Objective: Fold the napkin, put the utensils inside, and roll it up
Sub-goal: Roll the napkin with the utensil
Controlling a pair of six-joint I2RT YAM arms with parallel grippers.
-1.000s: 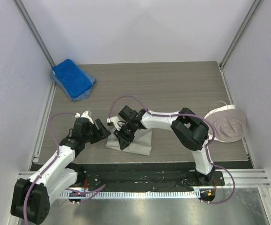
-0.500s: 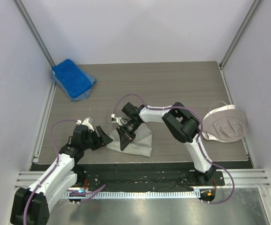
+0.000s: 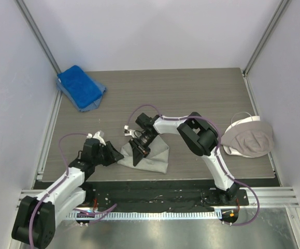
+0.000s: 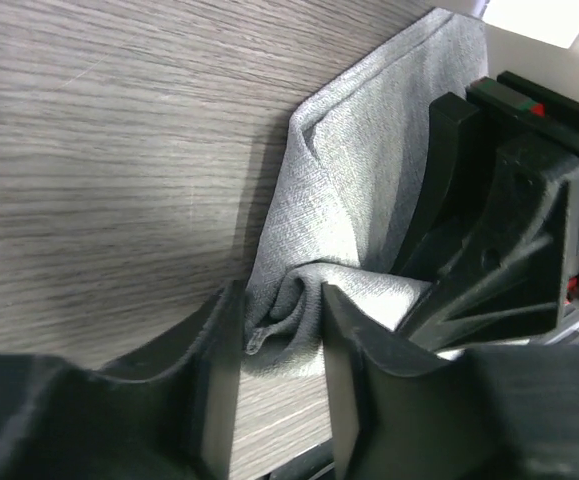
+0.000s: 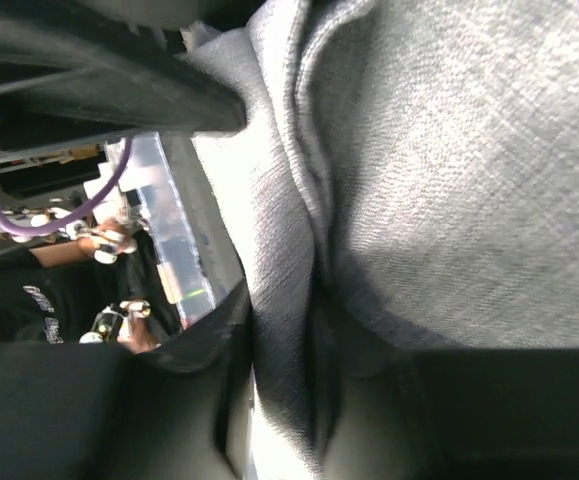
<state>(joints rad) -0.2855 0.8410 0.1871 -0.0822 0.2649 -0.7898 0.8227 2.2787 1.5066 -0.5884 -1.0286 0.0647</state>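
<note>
Between the fingers of my left hand (image 4: 277, 345) sits a bunched corner of the napkin (image 4: 369, 170), pinched from both sides. My right hand (image 5: 287, 400) is clamped on a raised fold of the same cloth, just beside the left. I see the napkin lying folded near the front edge of the wooden surface (image 3: 191, 98); a blue towel (image 3: 80, 87) rests at the far left corner.

This looks like a robotics lab cell. Plain white panel walls (image 3: 155, 36) on aluminium posts (image 3: 36, 31) box in a wood-grain desk (image 3: 191, 93). The cabled left arm (image 3: 61, 184) and right arm (image 3: 219, 171) are bolted along its near edge.
</note>
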